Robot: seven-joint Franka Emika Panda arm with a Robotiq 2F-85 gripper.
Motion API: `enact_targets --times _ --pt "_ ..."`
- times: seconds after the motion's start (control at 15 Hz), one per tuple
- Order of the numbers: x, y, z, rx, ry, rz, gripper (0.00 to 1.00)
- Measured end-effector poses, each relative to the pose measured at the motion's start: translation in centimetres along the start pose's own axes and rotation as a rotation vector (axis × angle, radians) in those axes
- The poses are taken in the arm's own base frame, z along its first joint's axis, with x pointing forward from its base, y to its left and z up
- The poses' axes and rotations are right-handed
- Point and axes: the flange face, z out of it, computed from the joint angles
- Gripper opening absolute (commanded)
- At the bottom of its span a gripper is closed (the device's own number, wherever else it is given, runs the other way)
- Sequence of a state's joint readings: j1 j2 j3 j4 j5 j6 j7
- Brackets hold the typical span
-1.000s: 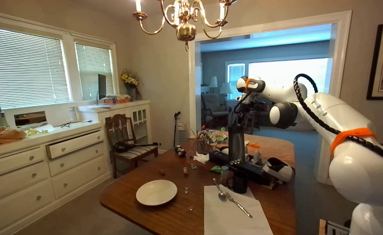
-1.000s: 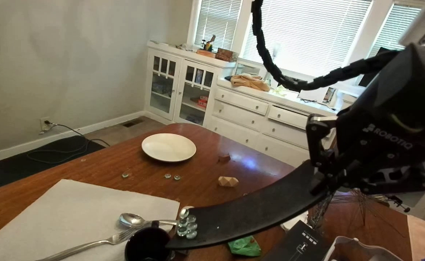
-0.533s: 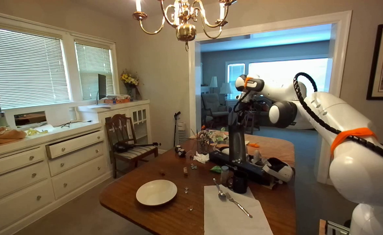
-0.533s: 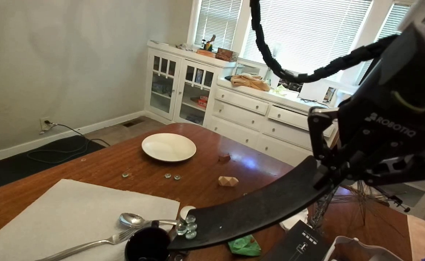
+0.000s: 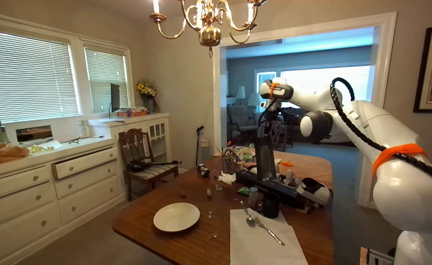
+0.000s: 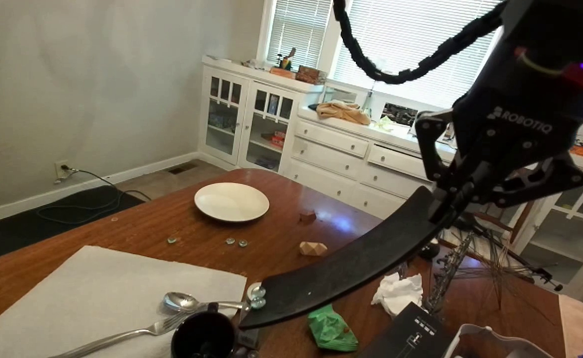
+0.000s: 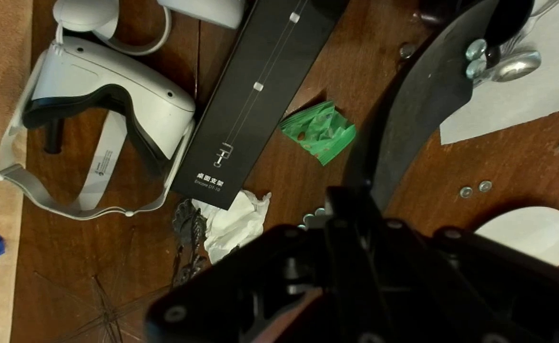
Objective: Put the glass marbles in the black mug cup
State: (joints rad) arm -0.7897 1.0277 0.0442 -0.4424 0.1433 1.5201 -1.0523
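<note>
My gripper (image 6: 443,206) is shut on one end of a long curved black strip (image 6: 346,271); the strip also shows in the wrist view (image 7: 417,105). The strip slopes down to its free tip, just above and beside the rim of the black mug (image 6: 204,333). Two clear glass marbles (image 6: 258,297) sit at the tip's edge. The mug stands at a paper's corner in an exterior view (image 5: 271,207); faint glints show inside it. One marble (image 7: 407,50) lies on the table near the mug. Other marbles lie loose on the table (image 6: 230,241), with a cluster below the gripper (image 7: 312,216).
A spoon (image 6: 181,301) and fork (image 6: 164,325) lie on white paper (image 6: 122,278) beside the mug. A small glass jar (image 5: 253,197) stands close to it. A green wrapper (image 7: 320,131), a long black box (image 7: 260,105), a headset (image 7: 112,81) and a white plate (image 6: 231,201) are around.
The gripper has risen and the strip slopes more steeply. Several marbles at the strip's tip are down to two. A marble now shows on the table beside the mug.
</note>
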Motion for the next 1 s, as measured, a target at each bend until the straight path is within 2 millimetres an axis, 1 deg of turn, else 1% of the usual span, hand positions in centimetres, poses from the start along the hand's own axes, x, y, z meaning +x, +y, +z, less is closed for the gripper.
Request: enact_targets --times 0.2,0.33,0.47,0.67,0.87,1.0 --pt "0.8 -0.6 -1.0 -0.016 -0.001 -0.022 0.02" --pt "0.7 -0.6 -1.2 -0.013 0.008 -0.022 0.02" --pt "0.2 -0.2 -1.0 -0.001 0.019 -0.013 0.02" --pt "-1.2 0.6 -0.3 0.040 0.073 0.014 0.02" --pt "-2.6 1.6 0.5 0.113 0.182 0.067 0.02" --pt "-3.2 2.0 1.0 0.166 0.257 0.103 0.02"
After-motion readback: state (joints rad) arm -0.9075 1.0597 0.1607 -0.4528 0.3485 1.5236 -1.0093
